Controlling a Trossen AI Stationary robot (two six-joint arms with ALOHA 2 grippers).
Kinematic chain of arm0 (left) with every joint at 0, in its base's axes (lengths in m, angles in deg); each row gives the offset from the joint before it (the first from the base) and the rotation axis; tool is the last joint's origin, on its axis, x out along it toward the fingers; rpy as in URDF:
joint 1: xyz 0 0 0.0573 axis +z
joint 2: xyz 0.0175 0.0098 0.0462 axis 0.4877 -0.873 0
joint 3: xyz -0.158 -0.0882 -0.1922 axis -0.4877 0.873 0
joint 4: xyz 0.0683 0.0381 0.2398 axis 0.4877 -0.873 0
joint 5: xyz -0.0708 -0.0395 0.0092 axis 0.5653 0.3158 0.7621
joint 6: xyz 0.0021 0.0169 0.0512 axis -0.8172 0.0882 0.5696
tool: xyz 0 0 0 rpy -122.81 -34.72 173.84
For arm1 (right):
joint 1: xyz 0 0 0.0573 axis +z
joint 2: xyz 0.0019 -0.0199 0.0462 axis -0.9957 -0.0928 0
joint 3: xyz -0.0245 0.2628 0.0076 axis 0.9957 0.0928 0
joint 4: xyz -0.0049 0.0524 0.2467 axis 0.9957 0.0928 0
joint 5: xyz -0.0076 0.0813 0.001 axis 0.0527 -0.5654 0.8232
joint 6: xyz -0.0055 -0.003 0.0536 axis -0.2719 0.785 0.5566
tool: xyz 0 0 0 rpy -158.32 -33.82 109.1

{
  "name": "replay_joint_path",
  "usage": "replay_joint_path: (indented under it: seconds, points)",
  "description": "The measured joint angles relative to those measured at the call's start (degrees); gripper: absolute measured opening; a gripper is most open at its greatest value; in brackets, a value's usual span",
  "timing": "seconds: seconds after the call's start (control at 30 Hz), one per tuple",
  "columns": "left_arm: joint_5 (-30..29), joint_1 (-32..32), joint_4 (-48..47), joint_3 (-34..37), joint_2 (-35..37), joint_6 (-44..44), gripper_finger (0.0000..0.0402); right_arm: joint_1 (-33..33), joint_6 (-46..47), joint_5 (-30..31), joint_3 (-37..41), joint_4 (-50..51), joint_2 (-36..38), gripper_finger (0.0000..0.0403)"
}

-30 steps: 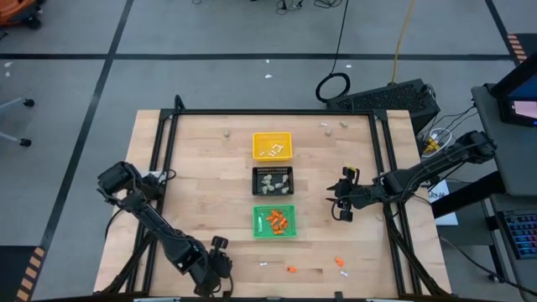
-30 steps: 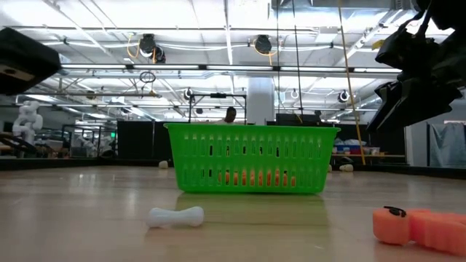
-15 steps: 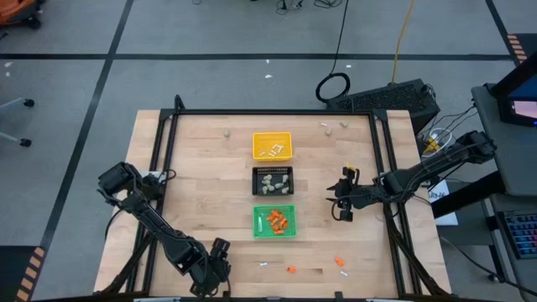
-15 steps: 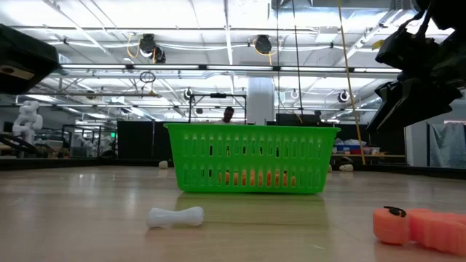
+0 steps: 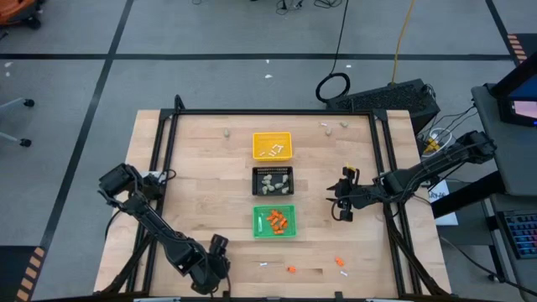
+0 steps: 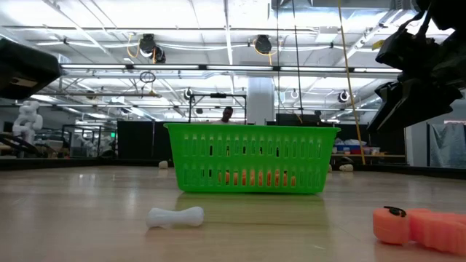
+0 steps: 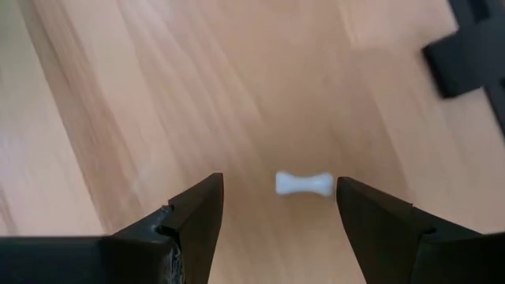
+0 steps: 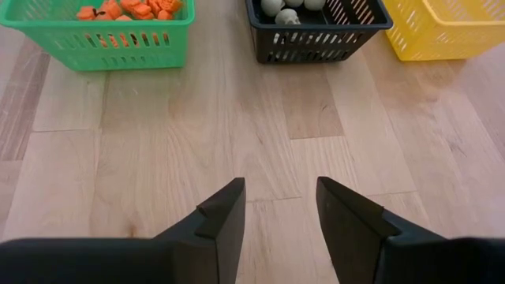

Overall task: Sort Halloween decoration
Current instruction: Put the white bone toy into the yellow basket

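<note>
Left gripper (image 7: 276, 207) is hovering at the near edge of the light wooden table (image 5: 201, 189), jaws apart, framing the small white bone-shaped stick (image 7: 304, 184), which is lying flat just beyond the fingertips.

Risk: the stick looks light and smooth; if the fingers come down off-centre, one tip is probably nudging it sideways or pinching one end so it pivots out.

Right gripper (image 8: 280, 209) is waiting right of the trays, jaws partly apart, nothing between them. Green mesh tray (image 5: 275, 221) is holding orange pieces, black tray (image 5: 273, 180) grey lumps, yellow tray (image 5: 273, 145) white sticks. Loose orange bits (image 5: 291, 269) are lying near the front edge.

Versus a second ago: left jaws are standing wider and the arm has shifted slightly; right arm is unchanged.
</note>
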Motion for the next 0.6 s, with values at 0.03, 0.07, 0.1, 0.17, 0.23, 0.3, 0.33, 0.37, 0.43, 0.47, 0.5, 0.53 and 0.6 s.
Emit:
replay_joint_path:
  seconds: [0.03,0.07,0.1,0.17,0.23,0.3,0.33,0.37,0.43,0.47,0.5,0.53,0.6]
  points:
    - [0.10,0.00,-0.44,0.00,0.00,0.01,0.0246,0.00,0.00,0.00,0.00,-0.02,0.00,0.0141]
    - [0.33,0.04,-1.11,0.00,0.00,0.03,0.0246,0.00,0.00,0.00,0.00,-0.02,0.00,0.0141]
    - [0.47,0.04,-1.89,0.00,0.00,-0.02,0.0246,0.00,0.00,0.00,0.00,-0.02,0.00,0.0141]
    - [0.18,0.04,-3.22,-0.01,0.01,-1.27,0.0246,0.00,0.00,0.00,0.00,-0.02,0.00,0.0141]
    - [-1.37,0.01,-4.68,-0.04,0.21,-3.70,0.0246,0.00,0.00,0.00,0.00,-0.03,0.00,0.0141]
    - [-2.50,0.00,-5.67,-0.04,0.46,-5.86,0.0246,0.00,0.00,0.00,0.00,-0.05,0.00,0.0141]
    - [-2.63,0.04,-5.76,-0.04,0.64,-6.94,0.0246,0.02,0.00,0.00,0.00,-0.06,0.00,0.0141]
    - [-2.65,0.04,-5.92,-0.04,0.88,-8.30,0.0246,0.02,0.00,0.00,0.00,-0.06,0.00,0.0141]
    - [-2.37,0.05,-7.96,-0.34,1.54,-12.36,0.0246,0.02,0.00,0.00,0.00,-0.06,0.00,0.0141]
    - [-2.02,0.04,-9.01,-0.71,1.88,-15.09,0.0246,0.01,0.00,0.00,0.01,-0.08,0.00,0.0141]
    - [-1.93,0.04,-9.63,-1.20,2.21,-17.78,0.0246,0.00,0.00,0.00,0.01,-0.08,0.00,0.0141]
    - [-1.71,0.04,-9.92,-1.90,2.46,-20.24,0.0246,0.01,0.00,0.00,0.02,-0.09,0.00,0.0141]
    - [-1.58,0.18,-9.77,-3.32,2.95,-24.75,0.0246,0.00,0.11,0.00,0.02,-0.11,0.00,0.0141]
